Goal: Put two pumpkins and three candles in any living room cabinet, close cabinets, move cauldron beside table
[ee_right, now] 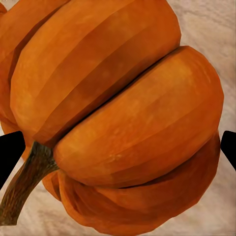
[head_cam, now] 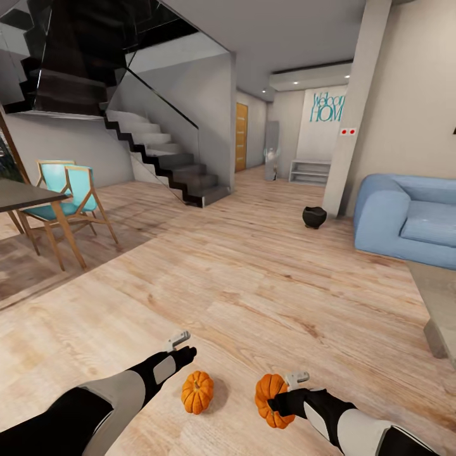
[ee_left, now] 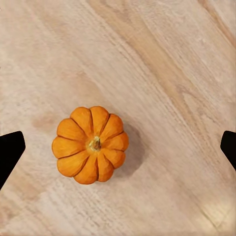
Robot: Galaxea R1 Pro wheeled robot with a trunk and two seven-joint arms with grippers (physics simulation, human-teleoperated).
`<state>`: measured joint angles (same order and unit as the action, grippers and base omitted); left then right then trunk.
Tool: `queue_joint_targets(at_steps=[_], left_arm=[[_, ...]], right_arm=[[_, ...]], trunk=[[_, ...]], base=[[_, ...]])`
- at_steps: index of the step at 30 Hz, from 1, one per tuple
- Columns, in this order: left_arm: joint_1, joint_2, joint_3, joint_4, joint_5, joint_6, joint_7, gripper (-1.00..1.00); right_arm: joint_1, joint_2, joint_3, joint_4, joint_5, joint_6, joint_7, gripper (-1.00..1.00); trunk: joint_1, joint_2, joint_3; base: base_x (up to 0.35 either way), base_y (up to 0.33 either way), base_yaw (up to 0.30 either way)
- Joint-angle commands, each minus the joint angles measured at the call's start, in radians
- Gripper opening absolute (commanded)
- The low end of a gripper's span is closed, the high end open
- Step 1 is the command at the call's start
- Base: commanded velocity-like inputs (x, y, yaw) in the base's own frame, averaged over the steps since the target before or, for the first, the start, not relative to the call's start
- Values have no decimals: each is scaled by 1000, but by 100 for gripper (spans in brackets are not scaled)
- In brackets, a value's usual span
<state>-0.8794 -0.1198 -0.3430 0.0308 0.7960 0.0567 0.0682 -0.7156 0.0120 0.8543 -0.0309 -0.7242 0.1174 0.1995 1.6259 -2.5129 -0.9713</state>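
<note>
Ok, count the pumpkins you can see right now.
2. One pumpkin sits on the floor under the left gripper; the other pumpkin is in the right gripper. None seems hidden.

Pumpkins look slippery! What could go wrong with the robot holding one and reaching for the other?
1. The right hand holds its pumpkin tilted, stem sideways. On those round ribs the grip may slip and drop it.
2. The left hand hovers open above the floor pumpkin, which sits off-centre between the fingertips. Closing now might nudge it and roll it away.
</note>
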Motion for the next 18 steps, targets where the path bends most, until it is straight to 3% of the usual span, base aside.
queue_joint_targets(at_steps=[1, 7, 10, 14, 15, 18], left_arm=[[-1, -1, -9, 0, 7, 6, 4, 100], [-1, -2, -10, -4, 4, 100, 8, 100], [-1, -1, -10, -11, 2, 158, 8, 100], [-1, 2, -7, -14, 2, 171, 10, 100], [-1, 3, -7, -15, 3, 172, 10, 100], [-1, 5, -6, -15, 4, 176, 8, 100]], right_arm=[[-1, -1, 7, -1, -13, 8, 6, -100], [-6, -4, 4, -25, -19, 89, 7, -100], [-12, -7, 3, -98, -21, 125, 7, -100], [-30, -25, -4, -207, -22, 210, 7, -100], [-37, -35, -18, -253, -22, 258, 7, -100], [-49, -55, -113, -360, -21, 375, 5, -100]], trunk=[[0, 0, -1], [0, 0, -1], [0, 0, -1], [0, 0, -1], [0, 0, -1], [0, 0, -1]], base=[[0, 0, 0], [0, 0, 0], [0, 0, 0], [0, 0, 0], [0, 0, 0], [0, 0, 0]])
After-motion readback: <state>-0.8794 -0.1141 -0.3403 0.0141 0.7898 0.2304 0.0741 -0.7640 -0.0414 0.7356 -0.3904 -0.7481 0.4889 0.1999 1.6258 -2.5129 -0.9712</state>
